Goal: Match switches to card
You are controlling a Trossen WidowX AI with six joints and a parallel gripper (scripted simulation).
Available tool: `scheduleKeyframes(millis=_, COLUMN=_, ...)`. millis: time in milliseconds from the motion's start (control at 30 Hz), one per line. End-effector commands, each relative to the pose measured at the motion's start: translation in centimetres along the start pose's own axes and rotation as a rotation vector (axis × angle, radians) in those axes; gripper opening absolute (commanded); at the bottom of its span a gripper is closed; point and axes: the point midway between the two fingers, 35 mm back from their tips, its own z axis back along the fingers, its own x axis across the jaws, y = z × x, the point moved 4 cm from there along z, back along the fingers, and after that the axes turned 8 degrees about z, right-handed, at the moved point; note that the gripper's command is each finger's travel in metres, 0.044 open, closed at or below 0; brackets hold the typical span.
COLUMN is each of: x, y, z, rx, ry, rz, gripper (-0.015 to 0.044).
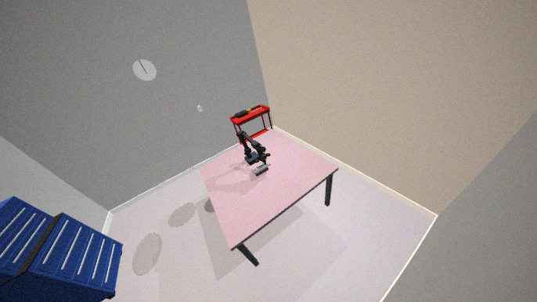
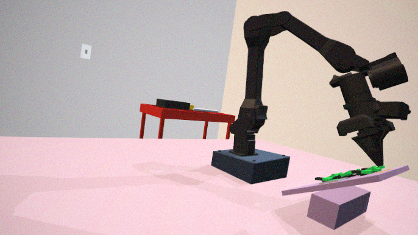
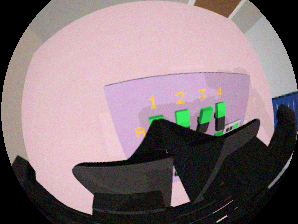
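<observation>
The lilac switch panel (image 1: 254,170) (image 2: 294,191) (image 3: 118,100) stands tilted on a block. My gripper (image 1: 265,163) (image 2: 379,164) (image 3: 157,123) is shut and empty. Its tip is at or just above the far-row switch in column 1 (image 3: 156,118); contact cannot be told. In the wrist view the far-row switches in column 2 (image 3: 182,118), column 3 (image 3: 205,115) and column 4 (image 3: 220,109) show green far halves; columns 3 and 4 also show dark near halves. The small card (image 3: 232,127) is partly visible right of the grid. The fingers hide most nearer switches and part of the card.
The panel's support block (image 2: 323,207) stands on the pink table (image 1: 250,211) (image 2: 122,207). The arm's dark blue base (image 2: 268,170) is behind the panel. A red cart (image 1: 250,115) (image 2: 189,114) stands beyond the table.
</observation>
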Motion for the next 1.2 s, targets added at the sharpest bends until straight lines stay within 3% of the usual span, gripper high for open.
scheduleKeyframes(millis=0, x=0.0, y=0.2, z=-0.1, rx=0.005, ry=-0.004, rz=0.005, gripper=0.0)
scheduleKeyframes(millis=167, x=0.0, y=0.0, z=0.2, rx=0.0, ry=0.0, rz=0.0, gripper=0.0)
scheduleKeyframes(millis=367, x=0.1, y=0.5, z=6.3, rx=-0.018, ry=-0.002, rz=0.005, gripper=0.0)
scheduleKeyframes(millis=533, x=-0.7, y=0.7, z=6.3, rx=-0.016, ry=-0.001, rz=0.005, gripper=0.0)
scheduleKeyframes(millis=767, x=-7.4, y=3.3, z=6.3, rx=-0.016, ry=0.005, rz=0.008, gripper=0.0)
scheduleKeyframes(millis=867, x=-7.6, y=3.4, z=6.0, rx=-0.018, ry=0.006, rz=0.009, gripper=0.0)
scheduleKeyframes(millis=967, x=-7.6, y=3.5, z=3.0, rx=-0.041, ry=0.009, rz=0.009, gripper=0.0)
scheduleKeyframes(millis=1167, x=-7.6, y=3.5, z=2.6, rx=-0.043, ry=0.01, rz=0.009, gripper=0.0)
